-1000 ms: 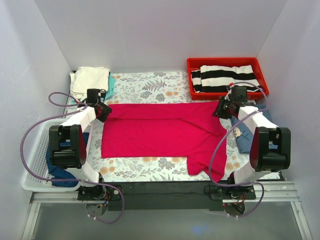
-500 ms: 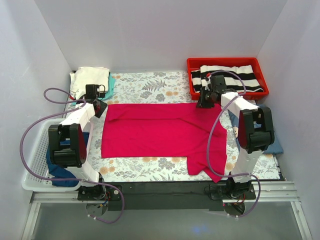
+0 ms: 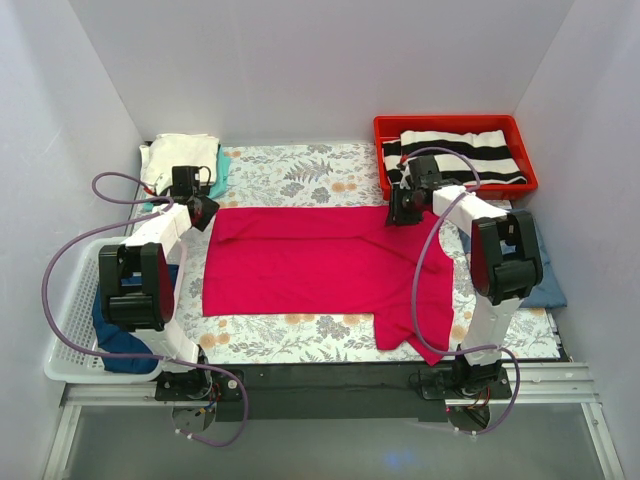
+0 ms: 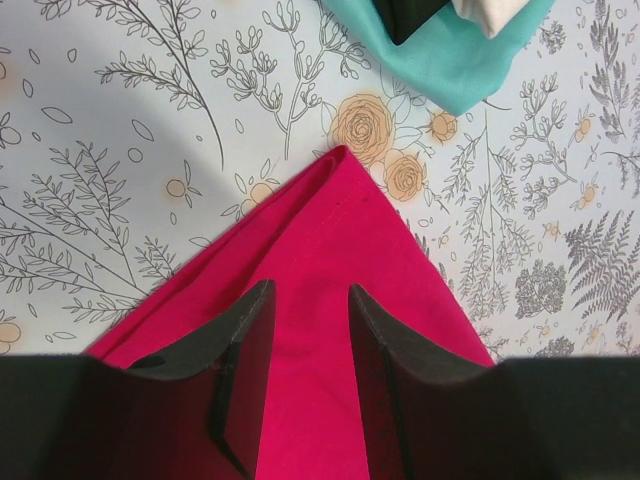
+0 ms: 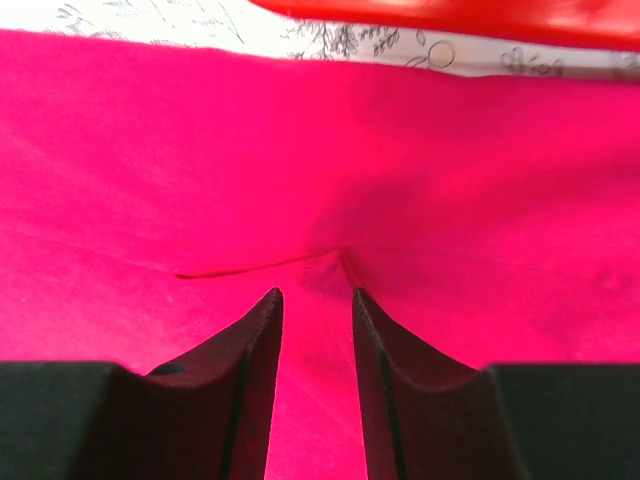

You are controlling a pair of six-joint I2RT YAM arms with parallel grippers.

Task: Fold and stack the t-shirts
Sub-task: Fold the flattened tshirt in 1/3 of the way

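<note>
The crimson-red t-shirt (image 3: 320, 265) lies spread flat across the floral mat, with one sleeve hanging toward the front right. My left gripper (image 3: 200, 210) hovers above its far-left corner. In the left wrist view (image 4: 310, 300) its jaws stand a narrow gap apart with red cloth (image 4: 330, 230) between them. My right gripper (image 3: 405, 212) sits on the shirt's far edge near the red bin. In the right wrist view (image 5: 315, 300) its jaws are also slightly apart, with a small crease (image 5: 260, 265) of red cloth at the tips. Cream (image 3: 180, 158) and teal (image 3: 222, 170) folded tees lie at the far left. A navy tee (image 3: 115, 340) lies in the white basket.
A red bin (image 3: 455, 125) holding a black-and-white striped garment (image 3: 455, 155) stands at the far right. A white basket (image 3: 70, 310) sits at the left. A blue-grey cloth (image 3: 545, 285) lies at the right. Walls enclose the table on three sides.
My right arm has swung left from the right side onto the shirt's far edge and lowered. My left gripper has shifted slightly farther back at the shirt's corner. The shirt lies as before.
</note>
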